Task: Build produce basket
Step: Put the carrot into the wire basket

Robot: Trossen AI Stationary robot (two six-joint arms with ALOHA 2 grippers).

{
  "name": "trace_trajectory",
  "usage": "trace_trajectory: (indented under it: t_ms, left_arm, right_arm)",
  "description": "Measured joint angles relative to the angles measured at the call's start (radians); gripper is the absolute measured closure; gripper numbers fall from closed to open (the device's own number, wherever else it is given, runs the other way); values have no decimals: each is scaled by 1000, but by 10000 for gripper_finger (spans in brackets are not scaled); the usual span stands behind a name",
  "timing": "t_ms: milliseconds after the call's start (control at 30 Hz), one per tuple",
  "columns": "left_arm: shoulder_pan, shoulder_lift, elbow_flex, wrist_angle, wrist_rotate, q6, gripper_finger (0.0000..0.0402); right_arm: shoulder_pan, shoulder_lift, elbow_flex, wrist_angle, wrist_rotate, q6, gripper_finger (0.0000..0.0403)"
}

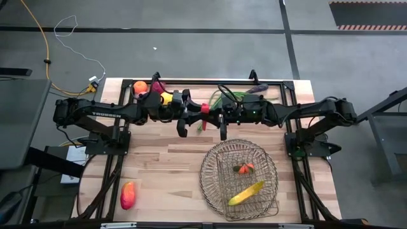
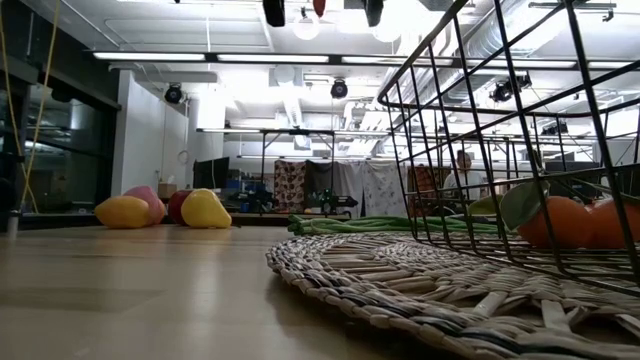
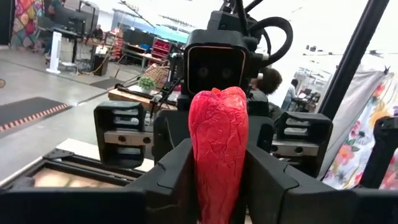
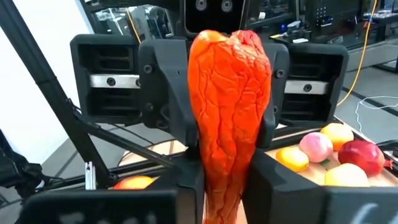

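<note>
A: What sits nearest in the low view?
B: A woven mat, then the basket [image 2: 470, 130], its dark wire bars filling the right side, with orange fruit [image 2: 570, 222] behind the mesh. Farther back, long green beans [image 2: 360, 226] lie on the counter [image 2: 130, 290], and a yellow pear [image 2: 205, 210] and more fruit rest at the far edge.

A: And from above?
B: The rectangular, see-through basket [image 1: 239, 179] stands on the round mat toward the right, holding a banana [image 1: 245, 193] and a small orange piece. A red-yellow mango [image 1: 128, 195] lies alone at the near left. The two arms meet over the far half of the counter, hiding part of the produce there.

A: The claws?
B: The left claw [image 1: 183, 114] and right claw [image 1: 222, 117] face each other with a red chilli [image 1: 204, 109] between them. In the left wrist view the chilli [image 3: 219, 155], wrinkled and glossy, is pinched between that claw's dark fingers [image 3: 174, 180]. In the right wrist view the chilli [image 4: 229, 118] likewise sits between the right fingers [image 4: 280, 180], closed narrow against it, and blocks the middle of the claw opposite.

A: Anything only that view shows?
B: A pink peach [image 4: 316, 147] and a dark red apple [image 4: 360, 155] beside yellow fruit
</note>
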Motion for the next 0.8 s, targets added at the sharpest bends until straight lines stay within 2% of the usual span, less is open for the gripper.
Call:
trace_trajectory:
  t_ms: [200,333,467,600,700,800]
  left_arm:
    - [2,-10,22,-64,-2,-1,223]
    - [10,-32,84,-249,3,35,171]
    - [38,-90,158,-510,36,113,133]
    - [69,-188,171,-659,61,105,125]
    - [77,-273,125,-662,52,60,127]
    - [71,-363,41,-620,-6,16,128]
  right_arm:
    - [-1,-12,0,-33,-6,-14,354]
    - [-6,-57,-1,-115,-6,-50,343]
    - [-20,-147,-1,-265,-9,-50,346]
    - [-17,-241,-1,-484,-6,-4,350]
    - [15,-292,-1,-622,-6,79,350]
    - [82,-316,-1,-725,19,146,350]
